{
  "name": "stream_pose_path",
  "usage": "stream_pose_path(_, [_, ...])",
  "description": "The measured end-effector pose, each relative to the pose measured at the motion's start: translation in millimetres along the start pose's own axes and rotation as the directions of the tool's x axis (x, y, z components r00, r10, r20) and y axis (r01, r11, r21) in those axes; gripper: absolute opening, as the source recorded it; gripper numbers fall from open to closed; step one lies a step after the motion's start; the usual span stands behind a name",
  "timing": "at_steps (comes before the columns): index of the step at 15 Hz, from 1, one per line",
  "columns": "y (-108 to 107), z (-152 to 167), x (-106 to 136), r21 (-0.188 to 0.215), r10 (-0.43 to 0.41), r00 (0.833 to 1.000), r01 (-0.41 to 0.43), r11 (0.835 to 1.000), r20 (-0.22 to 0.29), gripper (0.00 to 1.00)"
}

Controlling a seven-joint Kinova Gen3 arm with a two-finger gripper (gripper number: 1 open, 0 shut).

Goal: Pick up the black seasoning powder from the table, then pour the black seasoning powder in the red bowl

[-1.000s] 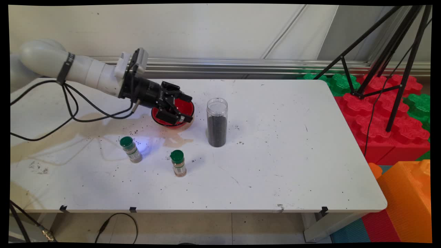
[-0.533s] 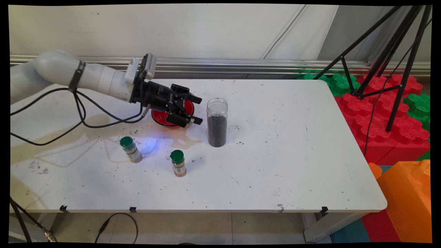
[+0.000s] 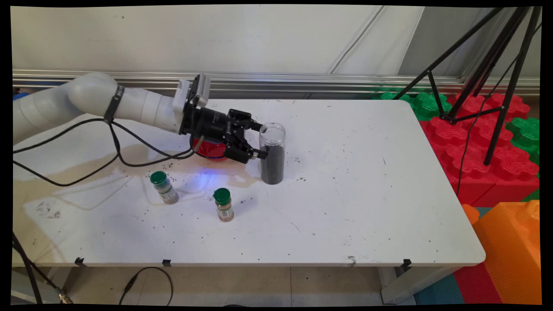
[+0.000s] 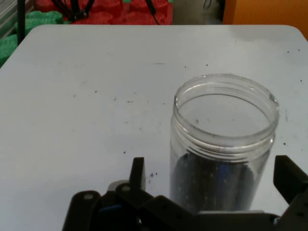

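Observation:
A tall clear jar [image 3: 272, 153] without a lid, about half full of dark grains, stands near the table's middle. My gripper [image 3: 260, 139] is open and lies level at the jar's left side, one fingertip by its rim and the other by its middle. In the hand view the jar [image 4: 222, 144] stands between the two fingers [image 4: 137, 174], not clamped. A red bowl [image 3: 209, 148] sits behind the gripper, mostly hidden by it.
Two small spice bottles with green caps stand nearer the front, one [image 3: 163, 187] at the left and one [image 3: 224, 204] toward the middle. Dark grains mark the white table [image 3: 345, 194]. A black tripod [image 3: 484, 73] and coloured foam blocks [image 3: 488, 151] stand at the right.
The arm has swung right from over the red bowl, bringing the open gripper up to the jar, which now sits between its fingers. Jar and bottles have not moved.

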Motion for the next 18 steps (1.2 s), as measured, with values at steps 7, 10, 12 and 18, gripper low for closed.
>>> stream_pose_path(7, [-1,24,-7,-0.012,0.002,1.0,-0.002,1.0,-0.02,1.0])
stream_pose_path(10, [-1,31,-9,-0.015,0.001,1.0,-0.001,1.0,-0.025,1.0])
stream_pose_path(12, [-1,35,-11,-0.016,0.0,1.0,0.0,1.0,-0.027,1.0])
stream_pose_path(18, [-3,45,-14,-0.014,-0.001,0.999,0.0,1.0,-0.032,0.0])
